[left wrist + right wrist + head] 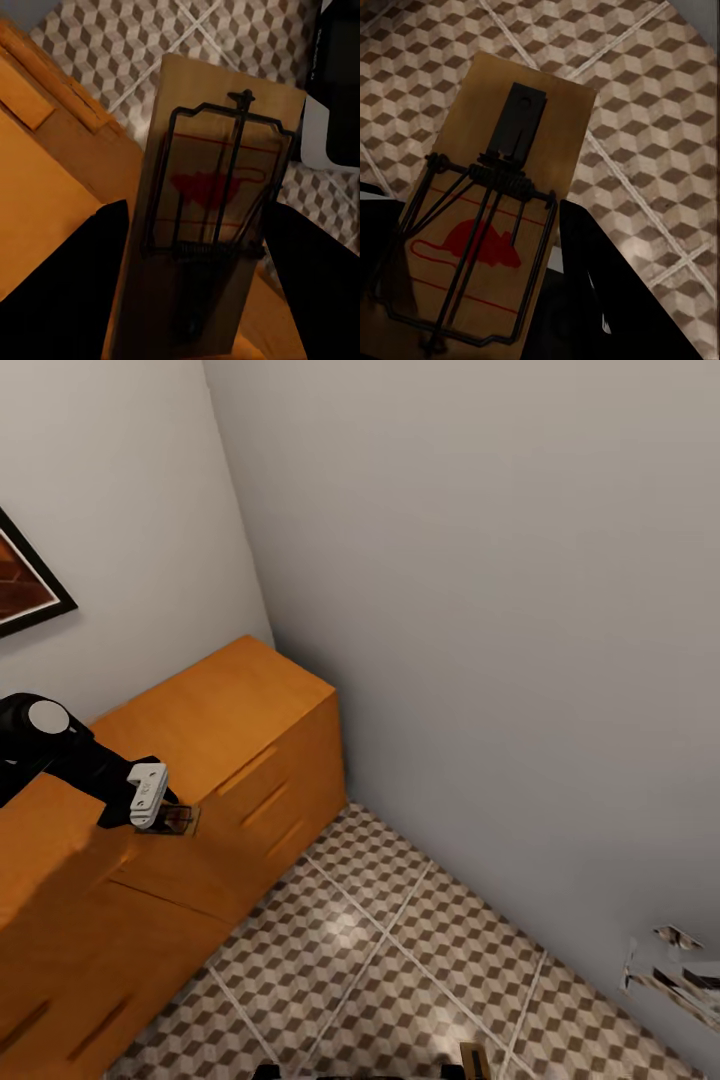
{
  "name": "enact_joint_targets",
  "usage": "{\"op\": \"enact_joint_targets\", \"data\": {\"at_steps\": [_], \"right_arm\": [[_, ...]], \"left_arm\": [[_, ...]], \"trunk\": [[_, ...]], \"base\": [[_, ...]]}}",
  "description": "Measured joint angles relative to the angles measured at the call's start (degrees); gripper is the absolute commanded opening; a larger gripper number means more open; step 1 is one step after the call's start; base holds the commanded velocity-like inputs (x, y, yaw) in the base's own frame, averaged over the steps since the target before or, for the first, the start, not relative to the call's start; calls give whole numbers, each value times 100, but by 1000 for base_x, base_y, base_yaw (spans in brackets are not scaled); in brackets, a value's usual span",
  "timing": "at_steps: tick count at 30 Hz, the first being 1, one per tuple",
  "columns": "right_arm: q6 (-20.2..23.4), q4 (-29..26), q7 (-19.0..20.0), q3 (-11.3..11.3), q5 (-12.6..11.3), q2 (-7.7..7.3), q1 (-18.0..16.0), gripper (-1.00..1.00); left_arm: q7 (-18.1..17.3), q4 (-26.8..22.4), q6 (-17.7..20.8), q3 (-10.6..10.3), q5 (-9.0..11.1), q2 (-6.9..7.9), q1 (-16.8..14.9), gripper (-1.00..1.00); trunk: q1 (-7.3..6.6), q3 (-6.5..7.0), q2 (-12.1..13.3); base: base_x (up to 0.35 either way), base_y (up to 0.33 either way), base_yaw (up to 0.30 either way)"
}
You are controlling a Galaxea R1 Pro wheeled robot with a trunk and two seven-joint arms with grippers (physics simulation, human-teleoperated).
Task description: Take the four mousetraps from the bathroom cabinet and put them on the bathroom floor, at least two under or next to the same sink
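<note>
Nearest the robot, the right gripper (pixel 487 300) holds a mousetrap (pixel 495 202): in the right wrist view one dark finger (pixel 607 292) presses against the board's edge and another dark shape shows at the opposite edge, so the pincer is closed narrow on the tan board. The trap's dark wire frame, spring coil and red mouse mark face the camera, and below it lies the bathroom floor (pixel 660 97) with its cube pattern and pale grout lines. In the head view a small tan piece (pixel 473 1060) shows at the bottom edge above that floor; it may be this trap, but that cannot be told for sure.

Farther off, the left gripper (pixel 165 812) hangs over the front edge of the cabinet (pixel 230 720), the orange-brown sideboard with bar handles standing in the corner against the grey wall (pixel 480 610). It grips a second mousetrap (pixel 214 210); in the left wrist view dark fingers (pixel 75 285) sit tight at both long edges of the board, closed on it. Past this trap lie the cabinet's top and front edge, with cube-patterned tiles beyond.

Behind the cabinet, a dark-framed picture (pixel 25 585) hangs on the wall
</note>
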Motion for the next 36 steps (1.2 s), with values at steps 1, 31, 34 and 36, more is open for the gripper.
{"op": "enact_joint_targets", "data": {"at_steps": [1, 31, 34, 36], "right_arm": [[0, -1, 0, 0, 0, 0, 0, -100], [1, -2, 1, 1, 0, 0, 0, -100], [2, 0, 1, 1, 0, 0, 0, -100], [2, -1, -2, 1, 0, 0, 0, -100]], "left_arm": [[0, -2, 0, -2, 0, 0, 0, -100], [2, 63, 510, -960, 2, -280, 1, -100], [252, 228, 793, -1983, 15, -602, 21, -100], [731, 387, 871, -2620, 50, -822, 35, -100]], "trunk": [[0, 0, 0], [-2, -1, 0], [-2, -2, 0], [-2, -1, 0]], "base": [[-246, -220, 0], [-222, -198, 0], [-15, -13, 0], [-4, -4, 0]]}}
